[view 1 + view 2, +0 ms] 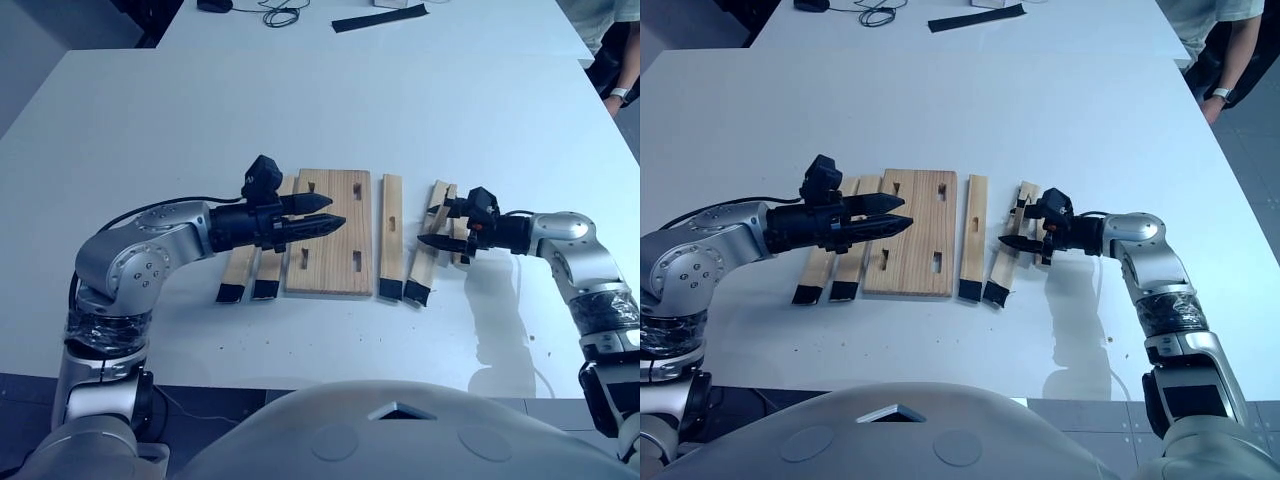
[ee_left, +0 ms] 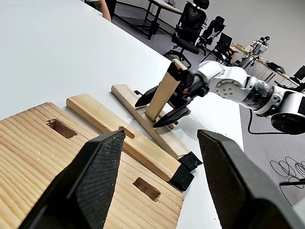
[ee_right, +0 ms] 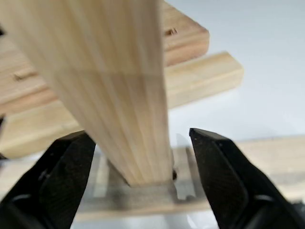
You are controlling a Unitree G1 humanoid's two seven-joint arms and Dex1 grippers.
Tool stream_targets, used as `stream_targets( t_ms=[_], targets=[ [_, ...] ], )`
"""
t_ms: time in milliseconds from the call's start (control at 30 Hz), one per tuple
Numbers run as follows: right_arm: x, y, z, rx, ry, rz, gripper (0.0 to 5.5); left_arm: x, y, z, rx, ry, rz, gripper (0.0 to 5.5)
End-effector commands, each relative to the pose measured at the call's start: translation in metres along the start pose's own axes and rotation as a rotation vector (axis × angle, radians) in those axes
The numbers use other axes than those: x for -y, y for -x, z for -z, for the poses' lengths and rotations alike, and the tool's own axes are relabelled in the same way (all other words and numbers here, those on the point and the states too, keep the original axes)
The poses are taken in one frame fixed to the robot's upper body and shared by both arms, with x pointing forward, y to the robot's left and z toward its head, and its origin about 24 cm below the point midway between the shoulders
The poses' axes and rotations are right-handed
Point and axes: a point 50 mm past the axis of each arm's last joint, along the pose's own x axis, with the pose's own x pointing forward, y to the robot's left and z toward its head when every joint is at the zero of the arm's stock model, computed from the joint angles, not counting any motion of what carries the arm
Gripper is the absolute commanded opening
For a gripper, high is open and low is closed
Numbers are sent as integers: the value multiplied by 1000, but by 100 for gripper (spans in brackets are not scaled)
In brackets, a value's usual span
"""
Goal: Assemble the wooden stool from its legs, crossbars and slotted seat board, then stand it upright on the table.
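Parts of the stool lie unassembled on the white desk (image 1: 150, 130). The flat, pale wooden seat board with rectangular slots (image 1: 325, 265) rests in the middle, its long side running away from the robot. Just beside it on the robot's left lie two pale wooden legs with black feet (image 1: 238, 268), side by side and parallel to the board, feet toward the robot. On the board's right lies a third black-footed wooden leg (image 1: 391, 225), close to the board but apart from it. A fourth black-footed leg (image 1: 424, 262) lies a little farther right, slightly angled.

The left gripper (image 1: 339, 210) hovers over the seat board near its left edge and points toward the robot's right. Its two black fingers (image 2: 95, 176) are apart with nothing between them.

The right gripper (image 1: 426, 225) sits over the fourth leg, pointing toward the robot's left. A short, pale wooden crossbar (image 2: 164, 93) stands tilted there, its lower end down on that leg between the gripper's fingers and its upper end leaning back toward the gripper body. The fingers straddle the crossbar rather than pinch it: one finger (image 3: 66, 176) is at or against its side, while a strip of desk shows between the bar and the other finger. One more wooden piece lies just beyond, partly hidden by the gripper.

On the next desk behind lie a flat black strip (image 1: 378, 18) and a loose black cable (image 1: 285, 12).
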Motion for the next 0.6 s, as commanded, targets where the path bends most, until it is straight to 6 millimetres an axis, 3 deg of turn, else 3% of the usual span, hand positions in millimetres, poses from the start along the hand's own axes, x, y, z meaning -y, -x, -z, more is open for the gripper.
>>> stream_targets(
  t_ms=[33,400,600],
  targets=[
    [1,13,-31,68,50,19,352,0,1,-1,11,-12,-20,283],
    [-11,37,-93,271,59,7,352,0,2,-3,27,-16,-15,283],
    [-16,26,-111,391,39,-2,352,-10,1,-2,32,-12,-69,283]
  ],
)
